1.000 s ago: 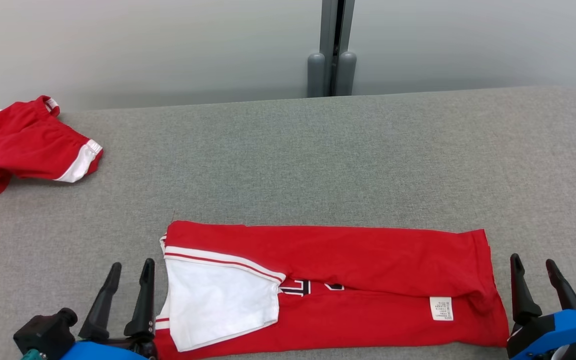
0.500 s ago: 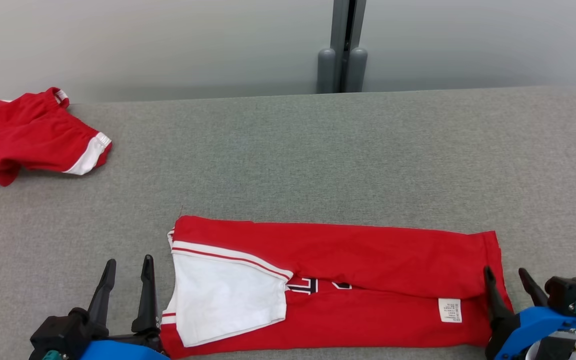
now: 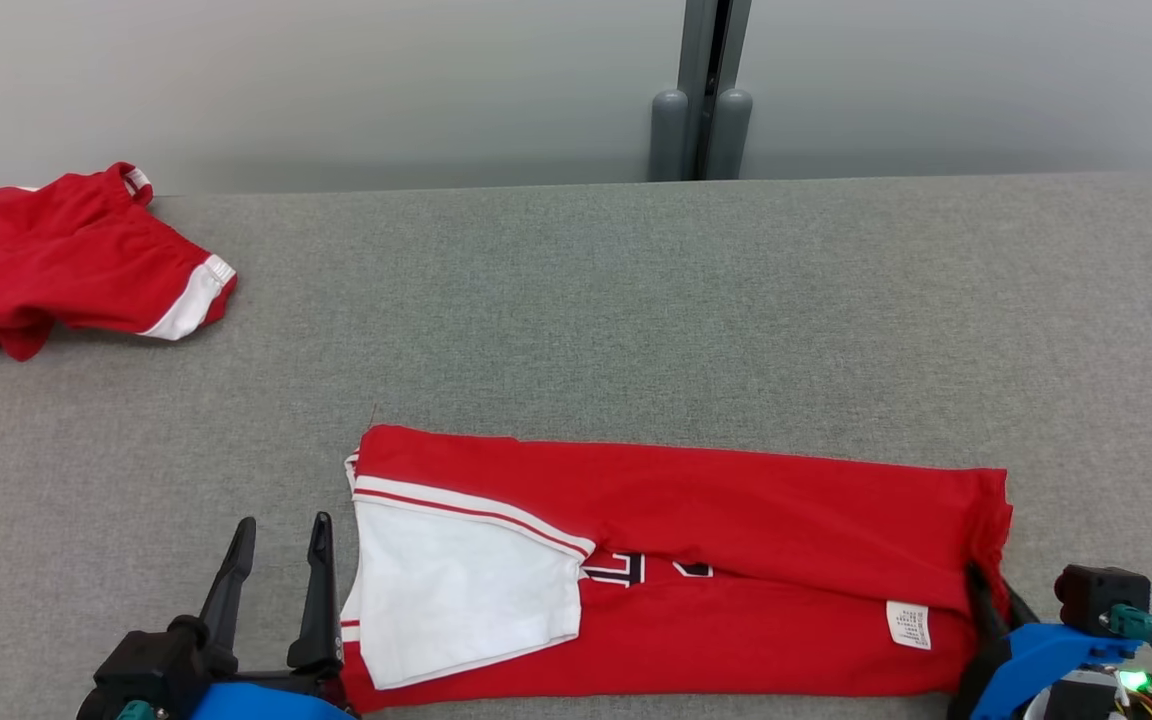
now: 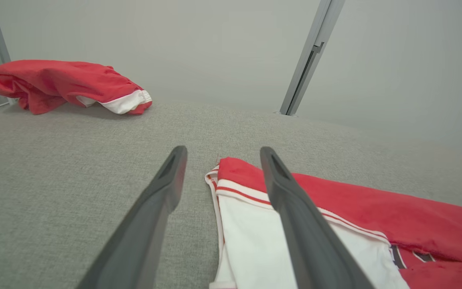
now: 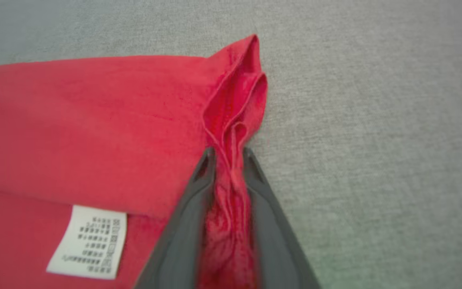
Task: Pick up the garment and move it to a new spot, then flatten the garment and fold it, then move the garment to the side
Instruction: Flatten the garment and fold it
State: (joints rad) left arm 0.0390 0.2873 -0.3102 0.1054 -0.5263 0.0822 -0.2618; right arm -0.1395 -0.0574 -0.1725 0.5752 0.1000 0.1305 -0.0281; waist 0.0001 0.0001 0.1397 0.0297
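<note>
- Red jersey (image 3: 736, 500): folded strip, near side.
- Right gripper (image 5: 229, 152): wrist view shows fingers clamping bunched right hem.
- Left gripper (image 4: 223, 149): fingers spread, empty, left end.

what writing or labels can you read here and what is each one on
White care label on the folded garment: rows of tiny print, too small to read.
Black-and-white lettering on the garment's front: mostly hidden under the fold, unreadable.
No other text can be seen.
</note>
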